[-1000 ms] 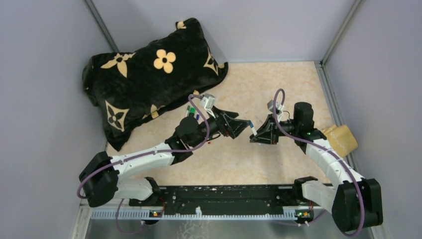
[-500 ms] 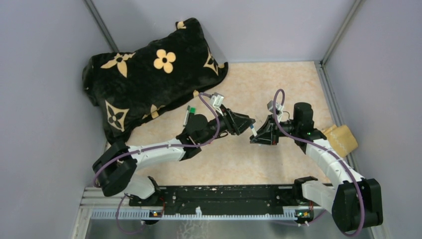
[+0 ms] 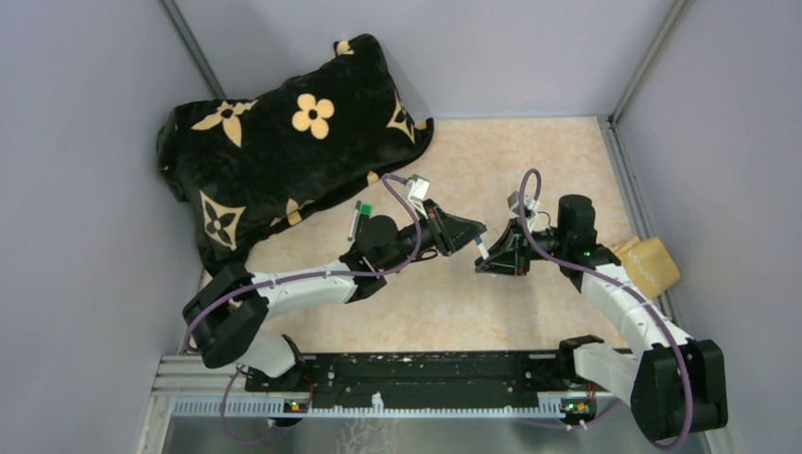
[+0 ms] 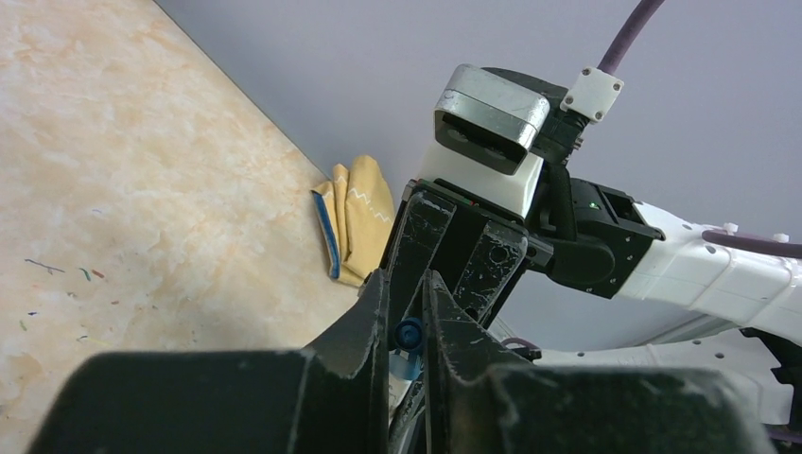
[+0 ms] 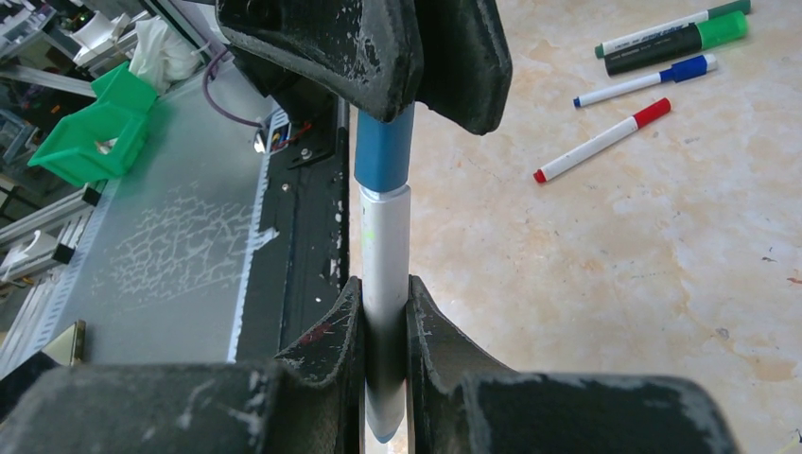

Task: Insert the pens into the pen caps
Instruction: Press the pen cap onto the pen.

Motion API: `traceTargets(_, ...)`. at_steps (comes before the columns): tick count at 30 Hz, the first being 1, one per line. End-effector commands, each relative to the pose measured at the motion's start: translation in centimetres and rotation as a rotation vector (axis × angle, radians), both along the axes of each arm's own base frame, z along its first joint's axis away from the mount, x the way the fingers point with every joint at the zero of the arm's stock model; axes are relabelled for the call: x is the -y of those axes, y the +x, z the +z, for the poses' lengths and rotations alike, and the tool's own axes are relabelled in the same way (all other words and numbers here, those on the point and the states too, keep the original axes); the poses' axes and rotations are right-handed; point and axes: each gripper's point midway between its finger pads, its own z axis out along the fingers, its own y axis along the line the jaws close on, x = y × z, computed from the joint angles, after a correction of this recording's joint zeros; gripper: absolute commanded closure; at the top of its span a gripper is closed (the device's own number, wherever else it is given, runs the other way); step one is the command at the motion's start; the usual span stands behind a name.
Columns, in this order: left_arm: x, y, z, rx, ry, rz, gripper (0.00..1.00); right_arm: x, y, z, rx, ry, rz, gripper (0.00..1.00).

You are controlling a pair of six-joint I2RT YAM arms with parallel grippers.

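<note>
Between the fingers of the right gripper (image 5: 386, 317) a white pen (image 5: 387, 246) is clamped at its lower barrel, the jaws closed tight on both sides. The barrel runs straight out from the fingertips. At its far end it meets a blue cap (image 5: 383, 151), cap and barrel in one line and touching. The left gripper (image 4: 407, 317) faces the right one, its jaws pressed together on that cap, which shows as a blue round between the fingertips in the left wrist view.

Both grippers are held above the marbled table (image 3: 530, 170), near its middle. Beyond them a thick black pen (image 5: 676, 43), a blue-ended pen (image 5: 643, 83) and a red-ended pen (image 5: 601, 142) lie loose on the table, close together. A tan folded cloth lies at the right wall. A black pillow (image 3: 284, 151) fills the far left corner.
</note>
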Motion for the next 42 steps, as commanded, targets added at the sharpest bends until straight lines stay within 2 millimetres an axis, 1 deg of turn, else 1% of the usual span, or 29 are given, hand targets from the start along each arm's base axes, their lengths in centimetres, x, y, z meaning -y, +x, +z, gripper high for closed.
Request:
traceTargets(1,0.7,-0.9,-0.3,-0.007,-0.001,-0.065,0.91,0.0,0.7,2.8,0.116,0.023,0.002,1.00)
traceTargets(4,0.6,-1.5,-1.3,-0.026,0.017,-0.087,0.94,0.1,0.9,3.0,0.119,0.020,-0.010,1.00)
traceTargets(7,0.8,-2.2,-2.4,-0.040,0.045,-0.122,1.00,0.2,1.2,3.0,0.120,0.013,-0.028,1.00)
traceTargets(11,2.0,-3.9,-4.9,-0.081,0.147,-0.218,1.00,0.3,2.1,2.7,0.133,-0.014,-0.078,1.00)
traceTargets(13,2.7,-5.1,-6.3,-0.102,0.200,-0.283,1.00,0.6,2.8,2.3,0.151,-0.051,-0.120,1.00)
traceTargets(14,3.0,-6.0,-7.2,-0.117,0.231,-0.336,1.00,0.8,3.3,2.3,0.161,-0.069,-0.142,1.00)
traceTargets(17,3.2,-8.2,-9.9,-0.155,0.305,-0.449,1.00,1.2,4.1,2.5,0.176,-0.092,-0.187,1.00)
traceTargets(19,3.0,-9.8,-11.2,-0.166,0.333,-0.522,1.00,1.4,4.1,3.1,0.174,-0.075,-0.183,1.00)
traceTargets(22,2.2,-11.8,-12.7,-0.192,0.352,-0.625,1.00,1.6,3.3,4.4,0.142,0.002,-0.136,1.00)
traceTargets(25,1.2,-13.5,-13.4,-0.212,0.358,-0.712,1.00,1.9,2.8,4.9,0.140,0.038,-0.103,1.00)
traceTargets(28,0.4,-14.6,-13.8,-0.230,0.375,-0.766,1.00,1.8,1.7,5.3,0.146,0.063,-0.039,1.00)
traceTargets(31,0.2,-15.5,-13.5,-0.242,0.352,-0.833,1.00,1.8,1.0,5.3,0.112,0.082,0.002,1.00)
traceTargets(33,0.0,-16.3,-13.1,-0.251,0.326,-0.891,1.00,1.8,0.8,5.2,0.108,0.085,0.013,1.00)
traceTargets(34,-0.2,-16.6,-13.2,-0.260,0.326,-0.917,1.00,1.8,0.8,5.3,0.110,0.085,0.011,1.00)
traceTargets(36,-0.6,-17.2,-13.7,-0.265,0.345,-0.955,1.00,1.8,1.6,5.2,0.128,0.066,-0.038,1.00)
traceTargets(37,-0.7,-17.2,-14.1,-0.275,0.363,-0.957,1.00,2.0,2.6,4.9,0.158,0.037,-0.091,1.00)
traceTargets(38,-0.7,-17.0,-14.9,-0.291,0.395,-0.940,1.00,2.4,3.4,4.1,0.162,-0.015,-0.155,1.00)
traceTargets(40,-0.6,-16.3,-16.9,-0.332,0.500,-0.885,1.00,3.4,5.6,3.3,0.187,-0.103,-0.289,1.00)
traceTargets(42,-0.7,-15.9,-18.9,-0.372,0.616,-0.839,1.00,4.2,6.8,2.9,0.205,-0.152,-0.363,1.00)
